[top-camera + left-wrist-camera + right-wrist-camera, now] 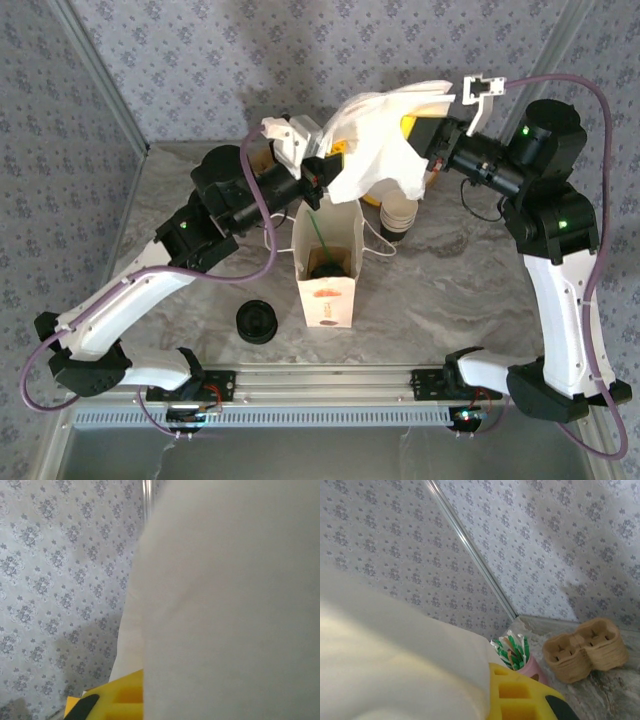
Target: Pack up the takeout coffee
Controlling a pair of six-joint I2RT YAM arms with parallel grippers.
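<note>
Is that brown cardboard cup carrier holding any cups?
No, every visible pocket of the cardboard cup carrier is empty.

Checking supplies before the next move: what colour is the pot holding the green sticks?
Pink pot, clearest in the right wrist view.

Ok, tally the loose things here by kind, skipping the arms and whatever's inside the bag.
Standing white bag: 1
Raised white paper: 1
Cream cup stack: 1
Black lid pile: 1
Pulp cup carrier: 1
Pink stirrer pot: 1
Round yellow-edged item: 1
Total: 7
</note>
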